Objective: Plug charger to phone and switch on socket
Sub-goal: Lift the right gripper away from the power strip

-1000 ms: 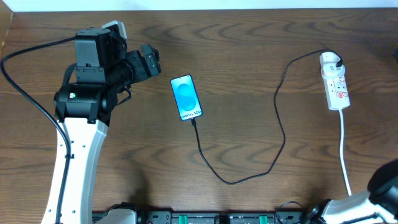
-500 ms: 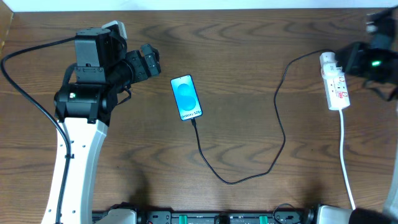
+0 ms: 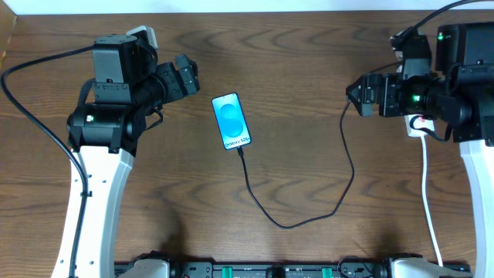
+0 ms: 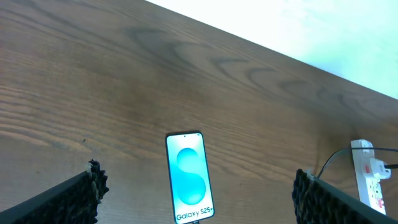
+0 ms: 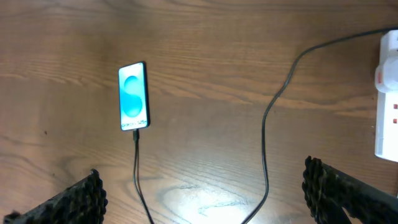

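The phone (image 3: 231,121) lies face up with its screen lit, left of the table's (image 3: 309,46) middle and nearer the far edge. The charger (image 3: 287,225) meets the phone's bottom end with its black tip, loops toward the near edge, then climbs to the socket (image 5: 387,93) by the far right corner. From above, the right arm mostly covers the socket. I cannot tell whether its switch is on. The left pincer (image 3: 190,77) hovers beside the phone on the left-edge side, its fingers (image 4: 90,193) wide apart. The right pincer (image 3: 353,96) hangs just inward of the socket, also spread, holding nothing.
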Controlling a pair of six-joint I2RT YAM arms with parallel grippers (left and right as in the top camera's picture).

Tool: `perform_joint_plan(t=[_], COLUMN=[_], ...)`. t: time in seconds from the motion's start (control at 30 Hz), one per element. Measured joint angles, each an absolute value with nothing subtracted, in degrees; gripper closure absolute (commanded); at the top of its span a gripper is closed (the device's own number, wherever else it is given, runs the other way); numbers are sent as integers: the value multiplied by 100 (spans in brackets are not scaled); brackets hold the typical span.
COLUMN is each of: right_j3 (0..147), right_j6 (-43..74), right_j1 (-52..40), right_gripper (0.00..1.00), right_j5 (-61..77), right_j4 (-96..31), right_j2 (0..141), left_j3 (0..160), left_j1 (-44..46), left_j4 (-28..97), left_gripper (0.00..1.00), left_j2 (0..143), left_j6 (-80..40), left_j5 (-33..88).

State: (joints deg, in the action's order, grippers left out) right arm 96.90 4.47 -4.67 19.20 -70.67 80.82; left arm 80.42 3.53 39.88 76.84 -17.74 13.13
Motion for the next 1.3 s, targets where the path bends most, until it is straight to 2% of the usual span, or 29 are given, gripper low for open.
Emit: perform_joint_plan(t=[0.43,0.77,1.0,1.3], right_j3=[9690,9290,8128,5677], right_j6=[449,445,357,320], right_j1=[-473,-473,-473,-272], right_gripper=[1,1,1,1], right_j5=[1509,871,687,639], right_j4=[-6845,-5518,-4333,-2582], right_j2=[8082,7988,7135,5363], left_j3=[8042,8042,8042,8042], left_j1=[353,353,353,353], left_j4=[3990,3990,3988,3988], left_gripper=[3,2,3,2], left_j2=[7684,7684,7684,7684], left_j6=[-1774,-1774,-1774,-1774], left_j5=[1313,1313,1313,1315])
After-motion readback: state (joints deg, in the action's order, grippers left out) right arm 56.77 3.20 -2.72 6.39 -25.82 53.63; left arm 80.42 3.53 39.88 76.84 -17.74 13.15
